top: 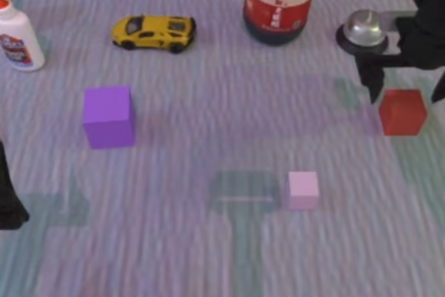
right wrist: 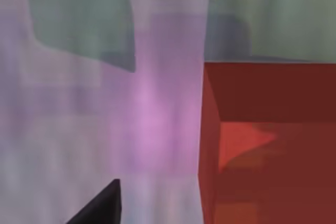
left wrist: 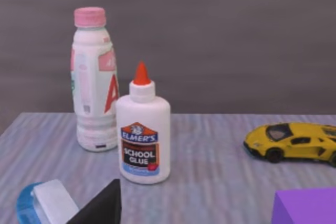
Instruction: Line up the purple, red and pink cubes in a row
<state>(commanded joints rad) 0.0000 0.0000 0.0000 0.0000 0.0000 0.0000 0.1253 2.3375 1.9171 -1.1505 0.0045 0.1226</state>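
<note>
- Red cube (top: 402,111) sat at about three o'clock on the table (top: 208,255), by the right edge, and filled much of the right wrist view (right wrist: 268,145).
- Right gripper (top: 407,92) hung over that cube with its fingers spread to either side of it, released and gripping nothing; one dark fingertip (right wrist: 100,205) showed in its wrist view, apart from the cube.
- Purple cube (top: 108,116) stood at about nine o'clock, well apart from the others.
- Pink cube (top: 303,190) lay near five o'clock, between the other two cubes but closer to the near edge.
- Left arm (top: 10,193) waited at the left edge; I cannot tell how its gripper stood.
- Along twelve o'clock stood a glue bottle (top: 17,36), a yellow toy car (top: 154,33), a dark bottle (top: 278,1) and a silver bell (top: 363,29).
- Left wrist view also showed a pink-capped drink bottle (left wrist: 93,80) behind the glue.
</note>
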